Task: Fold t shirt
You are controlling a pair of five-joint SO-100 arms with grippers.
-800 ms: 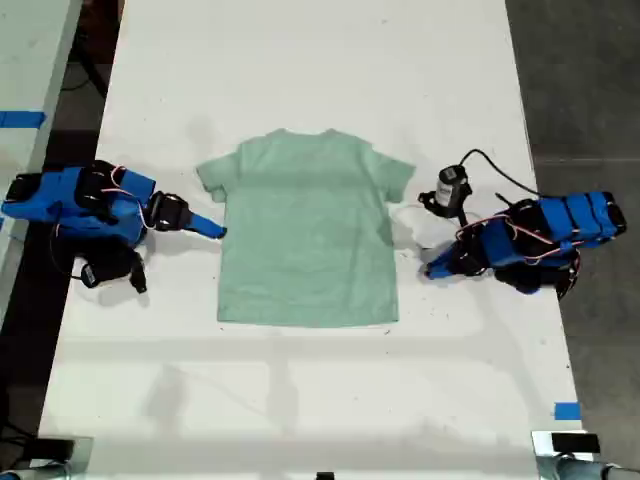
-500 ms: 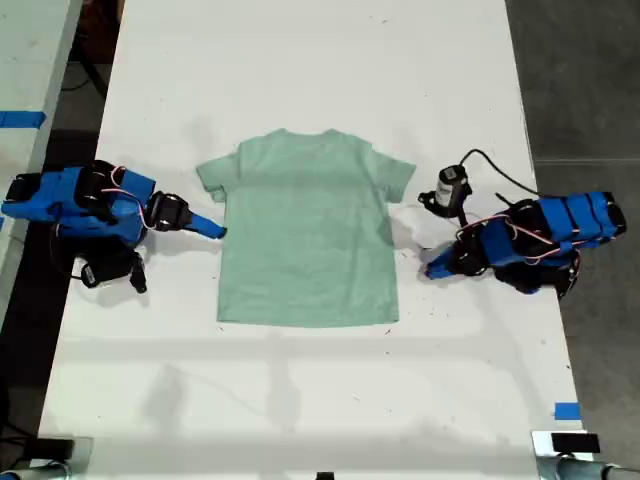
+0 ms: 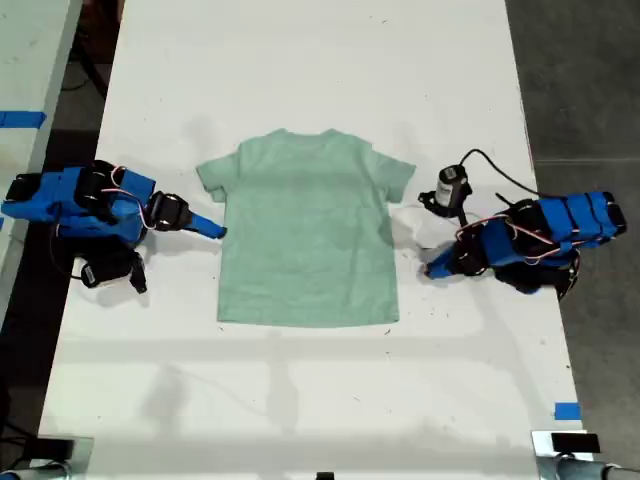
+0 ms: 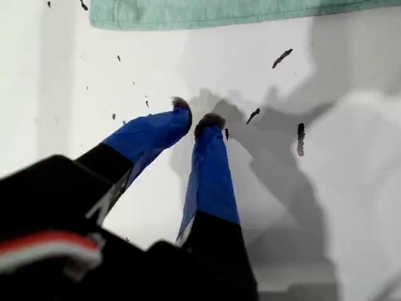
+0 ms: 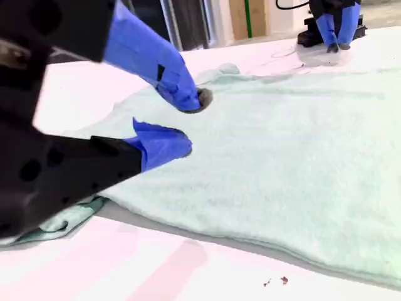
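Seen from above in the exterior view, a small pale mint-green cloth t-shirt (image 3: pixel 304 231) with short sleeves and a round neck lies spread flat near the middle of a long white table (image 3: pixel 310 70), neck toward the far end and hem toward the near end. Two blue robot arms sit on the table, one on each side of the shirt. My second gripper (image 3: pixel 212 230) — on the exterior view's left — reaches its blue-taped fingers (image 5: pixel 175 81) to the shirt's side edge just below a sleeve; they stand parted above the cloth, grasping nothing, with the lower one close over the fabric. My first gripper (image 3: pixel 428 270) — on the exterior view's right — rests tips-down on the bare tabletop just beside the shirt's other side, apart from the cloth. Its two blue fingers (image 4: pixel 210 169) are drawn nearly together with a narrow gap at the dark tips, empty. Small dark specks (image 4: pixel 282 58) dot the white surface around them.
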